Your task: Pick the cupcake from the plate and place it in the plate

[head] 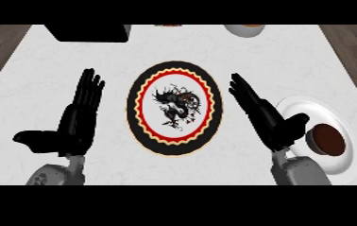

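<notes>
cupcake (327,139): on the white plate (307,108) at right
dragon plate (175,108): between both hands
left hand (77,121): fingers straight — holds nothing
right hand (268,118): released, just beside the cupcake
bench (70,59): white

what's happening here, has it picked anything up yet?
Nothing is held. The left hand and right hand are both open, fingers straight, either side of the decorated plate at the counter's centre. The cupcake sits on the white plate at the right, just beside the right hand. The decorated plate has nothing on it, so the pick is not yet done.
</notes>
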